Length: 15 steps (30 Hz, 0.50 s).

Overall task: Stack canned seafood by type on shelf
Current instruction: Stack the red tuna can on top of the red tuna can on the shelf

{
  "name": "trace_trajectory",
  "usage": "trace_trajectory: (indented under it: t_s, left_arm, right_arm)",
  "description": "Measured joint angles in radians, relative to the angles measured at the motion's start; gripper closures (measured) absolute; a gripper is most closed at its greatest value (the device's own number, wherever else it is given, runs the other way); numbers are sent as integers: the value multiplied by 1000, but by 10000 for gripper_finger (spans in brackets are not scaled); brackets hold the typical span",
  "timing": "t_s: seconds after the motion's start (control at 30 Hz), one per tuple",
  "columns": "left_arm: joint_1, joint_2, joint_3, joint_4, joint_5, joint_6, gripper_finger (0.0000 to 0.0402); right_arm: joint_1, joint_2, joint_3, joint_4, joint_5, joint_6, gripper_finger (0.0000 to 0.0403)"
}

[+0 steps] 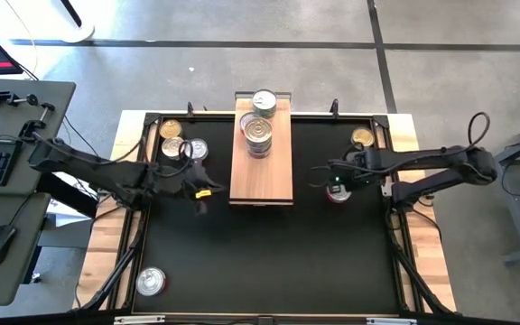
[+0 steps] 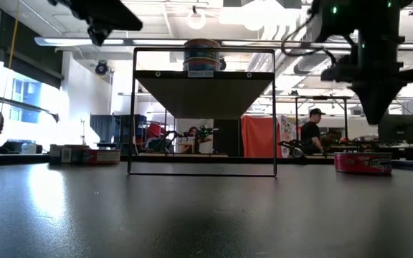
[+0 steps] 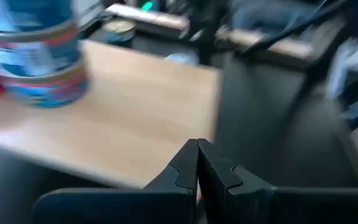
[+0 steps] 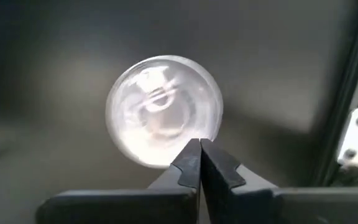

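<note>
The right gripper (image 4: 199, 149) hangs above the black table (image 1: 269, 253), its jaws clenched and empty, with a silver-lidded, red-sided tin (image 4: 164, 111) lying directly below and just ahead of them. The left gripper (image 3: 197, 152), jaws likewise clenched on nothing, sits beside the shelf (image 1: 262, 162); a stack of tins (image 3: 39, 56) stands on that plank well ahead of the jaws. 3 tins (image 1: 181, 143) rest behind them.

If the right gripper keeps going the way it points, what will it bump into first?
Probably the silver-lidded tin right under it. The right gripper points down at the black mat, fingers shut, and that tin sits just ahead of its tips. How much gap is left is hard to judge.
</note>
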<state>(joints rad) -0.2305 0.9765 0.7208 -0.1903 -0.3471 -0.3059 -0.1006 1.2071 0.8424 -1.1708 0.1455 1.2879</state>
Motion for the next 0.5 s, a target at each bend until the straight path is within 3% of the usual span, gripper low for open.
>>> trace_trajectory:
  t_s: [0.1, 0.27, 0.5]
  left_arm:
    - [-5, 26, -75, 163, 25, -63, 402]
    - [-60, 110, -98, 256, -23, -145, 402]
    - [-158, 348, 37, 299, -130, -138, 402]
  right_arm:
    - [-93, -4, -59, 59, -9, -112, 403]
    - [-248, -3, -144, 189, 54, -238, 403]
    - [-391, 13, -253, 412, 37, -408, 403]
